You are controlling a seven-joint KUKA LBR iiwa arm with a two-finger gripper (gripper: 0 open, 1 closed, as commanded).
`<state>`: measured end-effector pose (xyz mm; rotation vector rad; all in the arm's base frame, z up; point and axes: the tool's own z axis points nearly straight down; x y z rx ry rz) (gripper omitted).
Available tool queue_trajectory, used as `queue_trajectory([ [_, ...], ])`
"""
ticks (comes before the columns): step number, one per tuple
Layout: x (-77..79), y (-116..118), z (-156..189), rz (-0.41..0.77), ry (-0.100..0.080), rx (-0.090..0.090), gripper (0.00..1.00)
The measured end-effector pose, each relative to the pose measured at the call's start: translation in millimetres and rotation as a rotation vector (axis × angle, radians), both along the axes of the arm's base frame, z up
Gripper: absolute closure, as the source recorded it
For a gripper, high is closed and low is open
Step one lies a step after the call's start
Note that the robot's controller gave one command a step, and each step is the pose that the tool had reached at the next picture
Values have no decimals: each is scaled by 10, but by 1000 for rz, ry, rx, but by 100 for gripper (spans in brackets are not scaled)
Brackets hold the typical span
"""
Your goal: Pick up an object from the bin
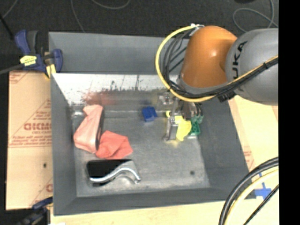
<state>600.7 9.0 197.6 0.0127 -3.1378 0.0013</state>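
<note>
While my gripper [180, 125] hangs low in the right half of the bin [63, 139], a yellow thing [182, 131] sits right by it.
The yellow thing lies on the bin floor, right of the middle, and a green thing [195, 125] touches it on its right side. I cannot tell if my gripper is spread or pressed together, or if it pinches the yellow thing. A small blue block [149, 114] lies just to the left, apart from my gripper. Far over on the left lie a pink cloth [89, 128] and a red cloth [115, 145], touching each other. In front of them, near the front wall, lies a black thing [105, 168] with a silver handle. My orange cover [206, 55] sits above the gripper.
</note>
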Motion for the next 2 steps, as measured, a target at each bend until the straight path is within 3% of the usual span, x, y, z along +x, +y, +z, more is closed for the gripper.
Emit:
queue_trajectory([
  [1, 14, 1, 47, 0, -8, 0, 0],
  [2, -134, 191, -348, 10, -14, -1, 0],
])
